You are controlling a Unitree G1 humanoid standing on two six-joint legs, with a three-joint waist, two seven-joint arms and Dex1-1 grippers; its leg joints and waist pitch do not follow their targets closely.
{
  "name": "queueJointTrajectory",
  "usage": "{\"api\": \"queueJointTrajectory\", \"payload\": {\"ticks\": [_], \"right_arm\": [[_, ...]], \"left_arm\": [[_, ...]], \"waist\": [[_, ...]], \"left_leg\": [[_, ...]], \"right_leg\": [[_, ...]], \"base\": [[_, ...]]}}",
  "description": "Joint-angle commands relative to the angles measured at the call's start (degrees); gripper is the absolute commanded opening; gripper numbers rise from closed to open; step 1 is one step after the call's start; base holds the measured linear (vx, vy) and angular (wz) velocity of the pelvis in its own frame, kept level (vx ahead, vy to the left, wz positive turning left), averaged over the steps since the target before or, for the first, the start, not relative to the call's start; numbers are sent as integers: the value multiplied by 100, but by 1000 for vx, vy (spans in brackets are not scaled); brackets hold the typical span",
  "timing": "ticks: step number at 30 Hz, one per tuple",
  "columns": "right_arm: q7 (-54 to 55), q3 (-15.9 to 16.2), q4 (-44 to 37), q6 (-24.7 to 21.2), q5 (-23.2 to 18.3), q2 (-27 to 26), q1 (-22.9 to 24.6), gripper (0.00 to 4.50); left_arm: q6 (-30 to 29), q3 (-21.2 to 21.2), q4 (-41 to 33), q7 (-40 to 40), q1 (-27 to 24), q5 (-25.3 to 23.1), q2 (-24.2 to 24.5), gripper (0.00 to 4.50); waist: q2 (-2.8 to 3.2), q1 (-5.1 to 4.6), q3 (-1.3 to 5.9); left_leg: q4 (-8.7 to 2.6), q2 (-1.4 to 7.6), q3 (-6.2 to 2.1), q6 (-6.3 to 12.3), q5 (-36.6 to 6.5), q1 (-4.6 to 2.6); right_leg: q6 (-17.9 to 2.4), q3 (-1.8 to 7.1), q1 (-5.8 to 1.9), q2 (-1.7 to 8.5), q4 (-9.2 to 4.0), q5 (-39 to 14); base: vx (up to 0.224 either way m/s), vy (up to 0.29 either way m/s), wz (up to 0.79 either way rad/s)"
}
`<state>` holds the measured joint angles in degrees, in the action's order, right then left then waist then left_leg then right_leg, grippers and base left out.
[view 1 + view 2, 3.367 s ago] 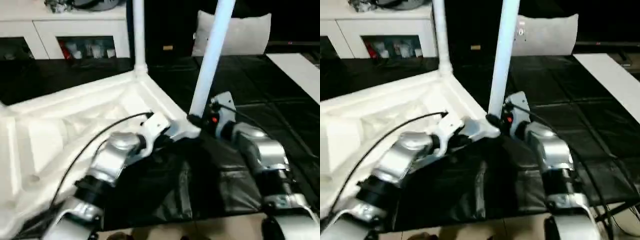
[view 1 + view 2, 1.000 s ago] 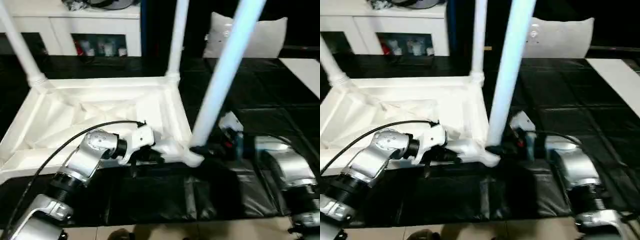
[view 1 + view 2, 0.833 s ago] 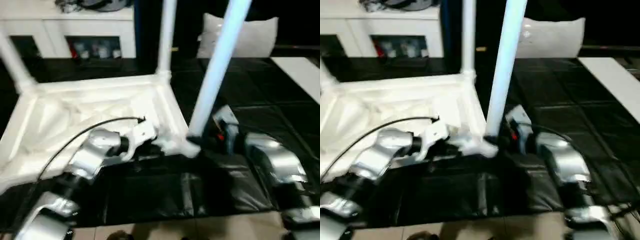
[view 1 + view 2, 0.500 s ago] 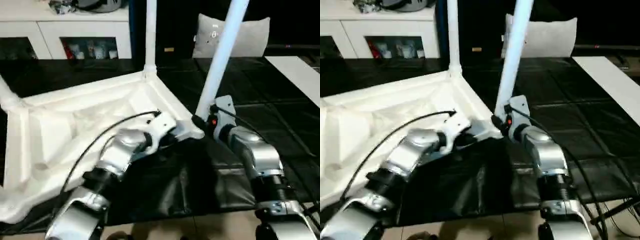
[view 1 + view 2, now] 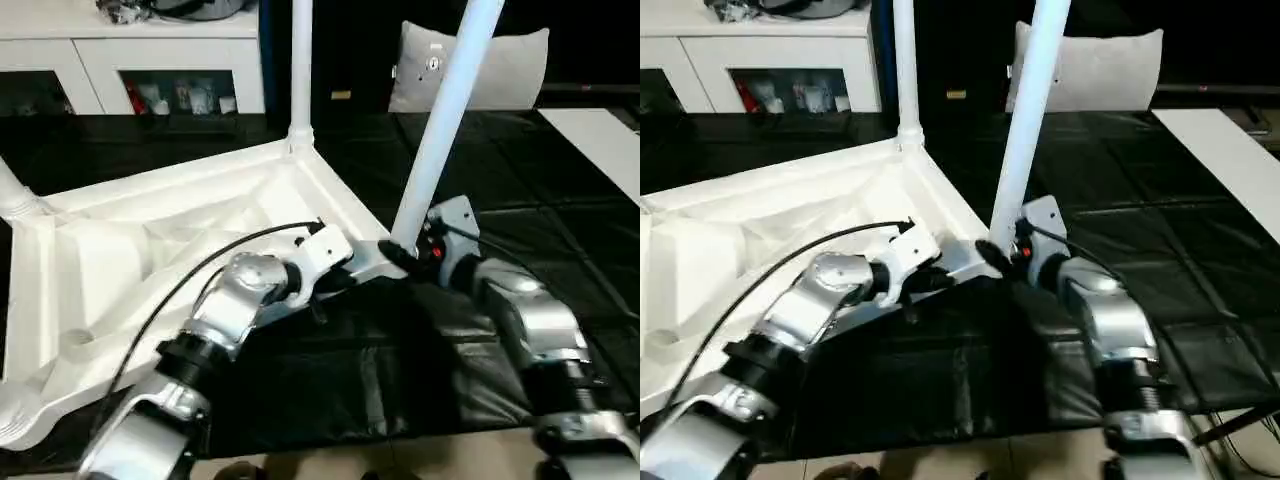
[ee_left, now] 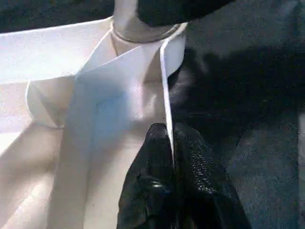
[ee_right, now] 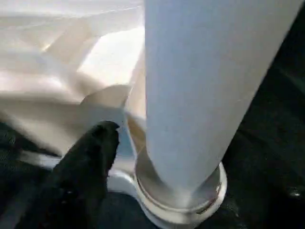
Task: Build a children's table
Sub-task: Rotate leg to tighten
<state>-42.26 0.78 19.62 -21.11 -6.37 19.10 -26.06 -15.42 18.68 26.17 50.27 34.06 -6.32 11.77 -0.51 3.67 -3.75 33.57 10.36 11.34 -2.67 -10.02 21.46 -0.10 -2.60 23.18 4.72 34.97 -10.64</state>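
Table (image 5: 150, 250) upside down on the black-covered work table, ribbed underside up, tilted with the near corner toward the robot. Three legs seen standing in corner sockets: far leg (image 5: 301, 60) upright at the back corner, near leg (image 5: 445, 110) leaning slightly at the corner between the arms, a third stub (image 5: 15, 195) at the picture's left edge. Another socket (image 5: 20, 420) low at the left, contents not clear.

Behind, white cabinet (image 5: 130, 50) with shelves holding small items, clutter on top. Grey pillow (image 5: 500, 65) propped at the back right, partly crossed by the near leg. White board (image 5: 600, 135) lying on the work table at far right. Black sheet (image 5: 400, 370) rumpled under the forearms, just in front of the table's edge.

Left gripper (image 6: 169, 143) clamped on the thin rim of the table beside the near socket, black fingers (image 6: 147, 176) pressed to either side of the rim wall. Cable (image 5: 200, 270) looping from that forearm across the underside.

Right gripper (image 7: 124, 143) at the base of the near leg, one black finger (image 7: 90, 157) against the socket's collar; fingers opening.
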Motion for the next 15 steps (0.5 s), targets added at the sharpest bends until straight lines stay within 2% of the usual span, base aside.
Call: {"api": "queueJointTrajectory", "payload": {"ticks": [1, 4, 5, 6, 9, 10, 11, 12, 15], "right_arm": [[-399, 80, -8, 187, -1, 179, 56, 385], [-1475, 104, -244, 480, -285, 670, 161, 385], [-1588, 120, -250, 546, -290, 740, 167, 385], [-1774, 149, -248, 619, -305, 834, 175, 385], [-2372, 310, -59, 993, -337, 1169, 170, 385], [-2372, 310, -59, 993, -337, 1169, 170, 385], [-2499, 345, -12, 1069, -341, 1226, 165, 360], [-2798, 399, 43, 1152, -384, 1311, 154, 360], [-3045, 439, 81, 1191, -446, 1340, 130, 334]], "left_arm": [[374, 58, -192, 310, 6, 116, 113, 0], [786, 150, -215, 814, -83, 144, 483, 0], [876, 160, -219, 903, -98, 164, 534, 0], [905, 166, -240, 1024, -116, 197, 598, 0], [1056, 196, -380, 1512, -205, 361, 863, 0], [1056, 196, -380, 1512, -205, 361, 863, 0], [1088, 202, -402, 1601, -220, 382, 915, 0], [1206, 212, -451, 1818, -263, 469, 1027, 0], [1291, 254, -493, 2058, -314, 556, 1136, 0]], "waist": [[-72, 37, 367], [-61, 67, 428], [-61, 67, 428], [-50, 80, 423], [-56, 111, 398], [-52, 131, 394], [-50, 140, 389], [-50, 167, 384], [-58, 174, 374]], "left_leg": [[-372, 265, -133, 338, -1081, -49], [-306, 276, -120, 630, -644, -29], [-306, 276, -120, 630, -644, -29], [-298, 281, -109, 749, -488, -25], [-304, 311, -95, 687, -750, -47], [-301, 314, -96, 657, -777, -50], [-305, 315, -91, 629, -808, -51], [-311, 320, -84, 548, -965, -75], [-329, 324, -94, 470, -1070, -62]], "right_leg": [[-1120, 236, -256, 365, -463, -1194], [-1434, 222, -299, 350, -330, -188], [-1434, 222, -299, 350, -330, -188], [-1578, 206, -279, 328, -295, 111], [-1613, 209, -267, 349, -328, -300], [-1615, 209, -264, 357, -330, -361], [-1609, 212, -261, 351, -335, -417], [-1594, 216, -242, 354, -351, -626], [-1493, 213, -249, 360, -373, -919]], "base": [[0, 0, 0], [0, 0, 0], [0, 0, 0], [0, 0, 0], [0, 0, 0], [0, 0, 0], [0, 0, 0], [0, 0, 0], [0, 0, 0]]}}
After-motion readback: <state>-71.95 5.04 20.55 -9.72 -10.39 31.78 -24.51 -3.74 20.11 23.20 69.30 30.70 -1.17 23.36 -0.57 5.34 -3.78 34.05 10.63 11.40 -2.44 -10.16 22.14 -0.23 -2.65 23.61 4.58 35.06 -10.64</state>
